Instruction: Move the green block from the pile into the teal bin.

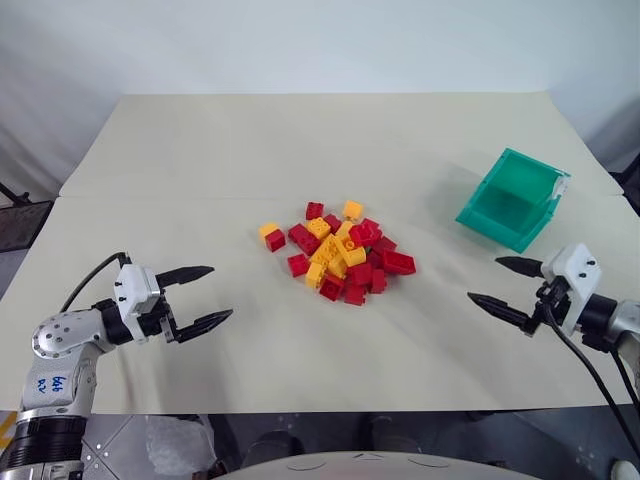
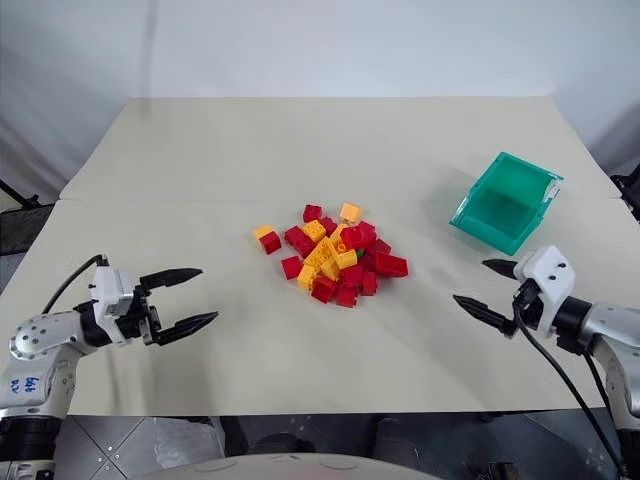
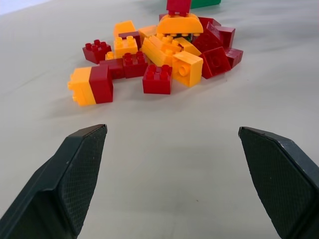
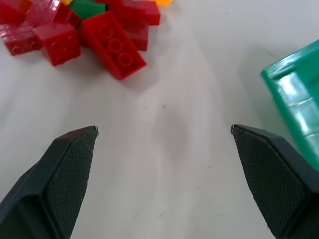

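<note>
The pile (image 1: 340, 255) of red and yellow-orange bricks lies in the middle of the table. In the right wrist view the green block (image 4: 88, 8) peeks out among red bricks on the side of the pile facing my right gripper. The teal bin (image 1: 497, 232) stands tilted at the right, its mouth facing up and toward the pile, with a white tag on its far corner. My left gripper (image 1: 222, 292) hovers open left of the pile, pointing at it. Right of the pile and in front of the bin, nearer the front edge, my right gripper (image 1: 484, 280) is open and holds nothing.
A cream cloth covers the table (image 1: 300, 150), with a seam running across it behind the pile. One red-and-yellow brick pair (image 1: 271, 235) lies slightly apart on the pile's left. The table's front edge runs just below both grippers.
</note>
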Controlling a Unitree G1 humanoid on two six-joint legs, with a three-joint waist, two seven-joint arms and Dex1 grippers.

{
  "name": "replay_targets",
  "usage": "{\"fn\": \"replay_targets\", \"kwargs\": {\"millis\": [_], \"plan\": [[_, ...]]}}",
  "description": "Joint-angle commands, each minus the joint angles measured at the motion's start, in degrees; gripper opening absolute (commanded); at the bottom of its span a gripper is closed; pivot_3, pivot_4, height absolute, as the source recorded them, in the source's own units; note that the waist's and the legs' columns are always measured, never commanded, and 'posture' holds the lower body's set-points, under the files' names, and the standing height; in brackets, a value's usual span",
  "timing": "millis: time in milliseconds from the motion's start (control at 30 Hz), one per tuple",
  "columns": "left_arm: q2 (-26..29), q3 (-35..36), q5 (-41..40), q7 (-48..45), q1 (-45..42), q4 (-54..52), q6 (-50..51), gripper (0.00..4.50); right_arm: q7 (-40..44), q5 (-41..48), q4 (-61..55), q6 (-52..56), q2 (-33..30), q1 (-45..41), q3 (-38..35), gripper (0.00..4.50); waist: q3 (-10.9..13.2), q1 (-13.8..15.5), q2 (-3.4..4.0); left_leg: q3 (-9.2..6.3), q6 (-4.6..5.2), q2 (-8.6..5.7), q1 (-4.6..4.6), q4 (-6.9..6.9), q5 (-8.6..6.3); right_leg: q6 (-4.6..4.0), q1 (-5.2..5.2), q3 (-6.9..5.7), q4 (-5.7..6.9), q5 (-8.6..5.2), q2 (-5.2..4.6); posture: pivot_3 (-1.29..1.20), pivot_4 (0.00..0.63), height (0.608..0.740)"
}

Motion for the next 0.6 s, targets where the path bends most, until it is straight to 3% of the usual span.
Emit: {"fn": "replay_targets", "kwargs": {"millis": [33,167,233,367,433,533,600], "plan": [[0.59,0.77,-1.12,-0.85,-2.59,1.09,-0.54,4.50,-1.03,1.03,-2.33,0.84,-0.31,-0.54,-1.93,4.49,0.00,0.09,0.00,0.00,0.00,0.00,0.00,0.00,0.00,0.00,0.00,-0.01,0.00,0.00,0.00,0.00,0.150,0.740],[0.68,0.54,1.34,4.42,-3.71,0.68,2.61,4.50,-2.56,1.60,-3.60,3.32,-0.13,-1.09,-1.87,4.49,0.00,0.00,0.00,0.01,0.00,-0.01,0.00,0.01,0.00,0.01,0.00,0.00,0.01,0.00,0.01,0.00,0.150,0.740],[0.94,0.50,-1.72,4.13,-3.35,-0.81,8.11,4.50,-3.76,1.47,-4.31,5.35,-0.33,-1.25,-1.60,4.49,0.00,-0.01,0.00,0.02,0.00,0.00,0.00,0.00,0.00,0.01,0.00,0.00,0.02,0.00,0.02,0.00,0.150,0.740],[0.96,-0.03,-0.99,4.07,-3.13,-2.22,9.12,4.50,-8.64,2.29,-10.40,14.66,-0.34,-2.16,0.36,4.49,0.00,-0.04,0.00,0.03,-0.01,0.01,0.00,0.02,0.01,0.01,-0.01,0.00,0.03,0.00,0.03,0.00,0.150,0.740],[1.11,-0.46,-0.88,3.43,-2.71,-3.19,9.52,4.50,-9.55,6.72,-14.97,19.86,0.98,-2.54,0.38,4.49,0.00,-0.02,0.00,0.03,-0.01,0.01,0.00,0.02,0.01,0.01,-0.01,0.02,0.04,0.00,0.03,0.00,0.150,0.740],[0.19,-0.31,-0.08,2.98,-4.16,-2.21,6.04,4.50,-12.52,11.65,-20.28,27.81,2.65,-5.02,2.00,3.91,0.00,-0.03,0.00,0.00,-0.02,0.03,0.00,0.02,0.01,0.01,-0.01,0.01,0.03,0.00,0.03,0.00,0.150,0.740],[-0.01,-0.68,-0.54,3.10,-4.95,-1.96,6.83,4.50,-17.73,15.27,-24.56,32.47,6.62,-9.15,4.26,3.22,0.00,-0.06,-0.01,-0.01,-0.02,0.03,0.00,0.04,0.01,0.01,-0.01,0.01,0.03,0.00,0.02,0.00,0.150,0.740]]}}
